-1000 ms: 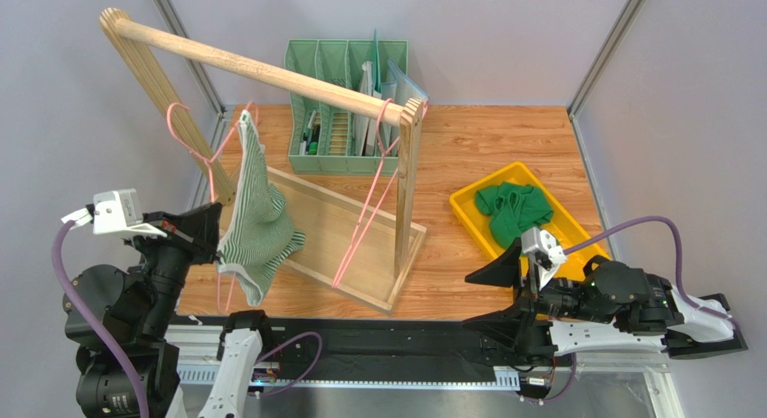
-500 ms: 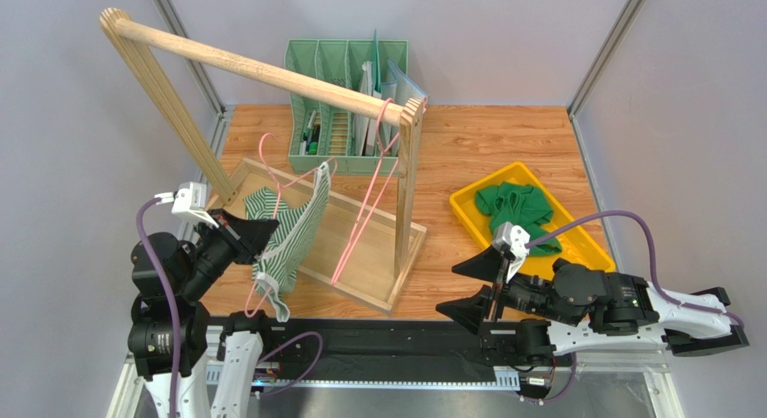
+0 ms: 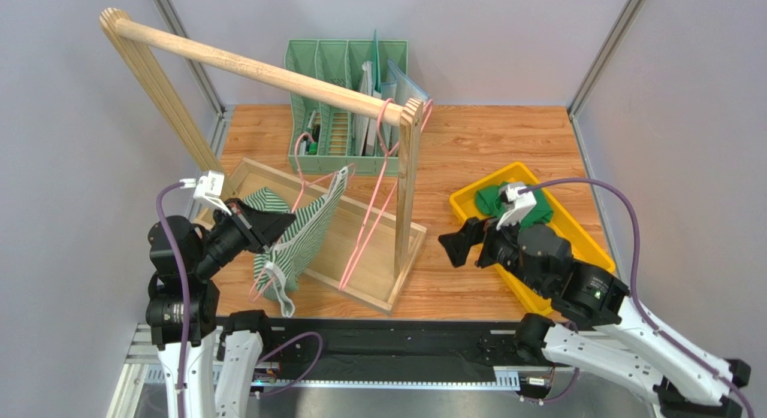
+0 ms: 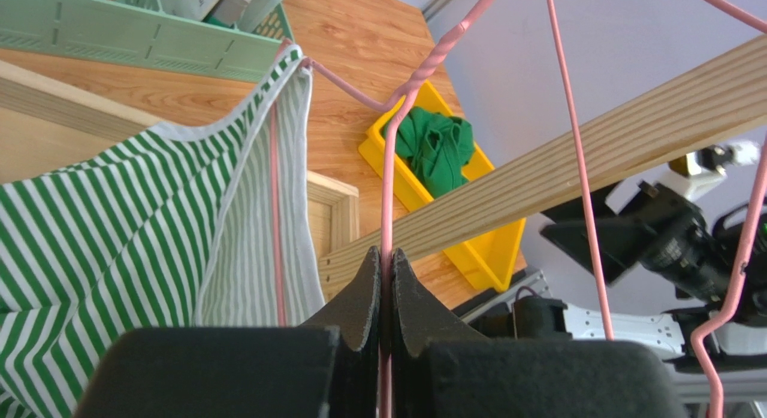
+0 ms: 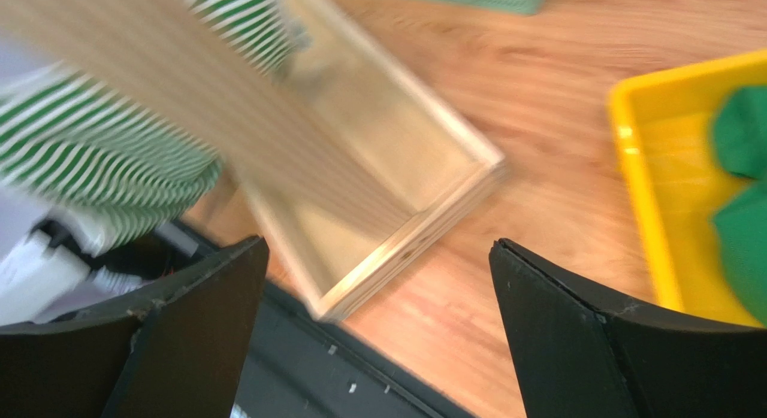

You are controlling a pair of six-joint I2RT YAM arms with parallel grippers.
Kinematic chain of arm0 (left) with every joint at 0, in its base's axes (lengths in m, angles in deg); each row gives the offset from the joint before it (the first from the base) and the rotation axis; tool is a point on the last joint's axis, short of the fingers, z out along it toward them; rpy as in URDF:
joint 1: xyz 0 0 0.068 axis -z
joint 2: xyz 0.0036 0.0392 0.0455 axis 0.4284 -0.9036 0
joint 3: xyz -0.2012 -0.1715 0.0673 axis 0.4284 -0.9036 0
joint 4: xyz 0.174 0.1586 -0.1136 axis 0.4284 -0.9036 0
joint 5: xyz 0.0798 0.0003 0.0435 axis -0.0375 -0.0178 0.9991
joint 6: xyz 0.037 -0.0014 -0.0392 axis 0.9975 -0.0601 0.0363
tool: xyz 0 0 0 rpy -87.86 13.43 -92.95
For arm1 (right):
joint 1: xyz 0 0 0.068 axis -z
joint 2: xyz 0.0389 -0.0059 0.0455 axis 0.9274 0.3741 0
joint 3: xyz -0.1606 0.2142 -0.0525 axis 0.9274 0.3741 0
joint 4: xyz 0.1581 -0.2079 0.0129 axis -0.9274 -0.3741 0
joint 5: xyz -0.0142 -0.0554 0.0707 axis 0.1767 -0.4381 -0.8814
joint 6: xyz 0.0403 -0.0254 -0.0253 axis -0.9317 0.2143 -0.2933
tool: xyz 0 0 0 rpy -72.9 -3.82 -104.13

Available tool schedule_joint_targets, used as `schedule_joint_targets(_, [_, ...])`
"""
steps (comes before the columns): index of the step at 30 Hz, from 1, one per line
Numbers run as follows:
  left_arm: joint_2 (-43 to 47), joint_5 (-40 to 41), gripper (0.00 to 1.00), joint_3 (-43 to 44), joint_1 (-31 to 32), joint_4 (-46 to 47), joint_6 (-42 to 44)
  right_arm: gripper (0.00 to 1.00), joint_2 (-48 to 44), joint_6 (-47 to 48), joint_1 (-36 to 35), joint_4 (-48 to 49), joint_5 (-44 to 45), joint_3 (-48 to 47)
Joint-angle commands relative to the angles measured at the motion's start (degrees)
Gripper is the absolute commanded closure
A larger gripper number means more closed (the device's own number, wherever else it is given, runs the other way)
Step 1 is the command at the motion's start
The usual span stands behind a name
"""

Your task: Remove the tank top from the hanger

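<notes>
- The striped tank top [image 3: 297, 231] is on a pink hanger [image 3: 302, 186], right at the left gripper's [image 3: 263, 228] fingertips and spreading from there towards the wooden rack [image 3: 407, 180].
- Its long axis runs on a slant: the strap end is up and points away from the left gripper, towards the green organiser [image 3: 347, 54]. The hem droops below the gripper, near the table's front edge.
- In the left wrist view the left gripper [image 4: 385, 256] is pinched fully closed on the hanger's wire [image 4: 387, 180], with the striped fabric [image 4: 135, 220] just beside its fingers.
- The right gripper [image 5: 378, 245] has its jaws spread wide and holds nothing. It is beside the yellow tray [image 3: 464, 213], well apart from the tank top and facing the rack.
</notes>
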Motion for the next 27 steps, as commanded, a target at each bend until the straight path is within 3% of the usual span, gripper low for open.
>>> schedule_joint_targets(1, [-1.93, -4.21, 1.0, 0.75, -0.31, 8.03, -1.83, 0.0, 2.73, -1.99, 15.52, 1.15, -13.94, -1.04])
schedule_joint_targets(5, [-3.77, -5.96, 1.0, -1.62, -0.31, 12.69, -3.68, 0.01, 9.49, -4.0, 35.8, 8.33, -35.07, 0.45])
schedule_joint_targets(8, [-6.76, -8.34, 1.0, -2.24, -0.31, 15.24, -3.86, 0.02, 14.42, -6.9, 40.68, 18.97, -43.29, 3.35])
schedule_joint_targets(15, [-10.72, -10.71, 1.0, -0.49, -0.13, 16.21, -3.51, 0.13, 28.39, -7.53, 39.73, 39.8, -55.79, 1.34])
schedule_joint_targets(22, [-10.28, -11.77, 1.0, -0.22, -0.05, 16.65, -4.74, 0.14, 39.73, -1.02, 32.79, 47.28, -57.12, -5.16])
schedule_joint_targets(27, [-10.28, -11.5, 1.0, -0.49, 0.22, 16.65, -5.18, 0.18, 49.93, -2.86, 31.03, 52.82, -58.79, -10.44])
